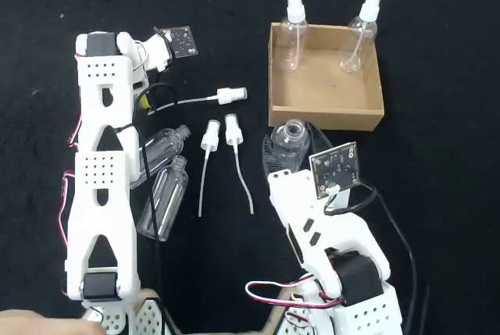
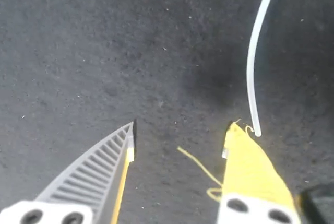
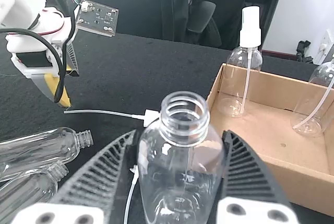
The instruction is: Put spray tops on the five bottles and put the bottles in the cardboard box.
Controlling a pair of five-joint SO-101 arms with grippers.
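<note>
The white left arm lies stretched along the black counter (image 1: 437, 194), well to the left of the shallow brown cardboard box (image 1: 328, 119) as the robot faces it. Its left hand (image 2: 180, 126) points down at the counter and is spread wide with nothing in it. One grey ribbed finger and one yellow-taped finger stand apart, and the free end of a thin white dip tube (image 2: 254, 51) lies just beside the yellow one. The white right arm extends from the counter's near edge toward the box. Its right hand (image 3: 181, 138) is closed around an upright clear plastic bottle with an open threaded neck (image 3: 180, 153), one black ribbed finger on either side. This bottle is held in the air just outside the box's near wall. There are five clear bottles in all. Two stand upright inside the box at its far wall, each wearing a white spray top: one capped bottle (image 1: 292, 34) in the far left corner, a second capped bottle (image 1: 361, 34) in the far right corner. Two lie on their sides well left of the box, beside the left arm: one uncapped bottle (image 1: 162, 146) and another uncapped bottle (image 1: 166, 198) just beside it. Three loose tops lie between those bottles and the box: a sideways spray top (image 1: 232, 95) whose tube runs toward the left hand, and two side by side, a left spray top (image 1: 210, 136) and a right spray top (image 1: 233, 130), tubes trailing away from the box.
</note>
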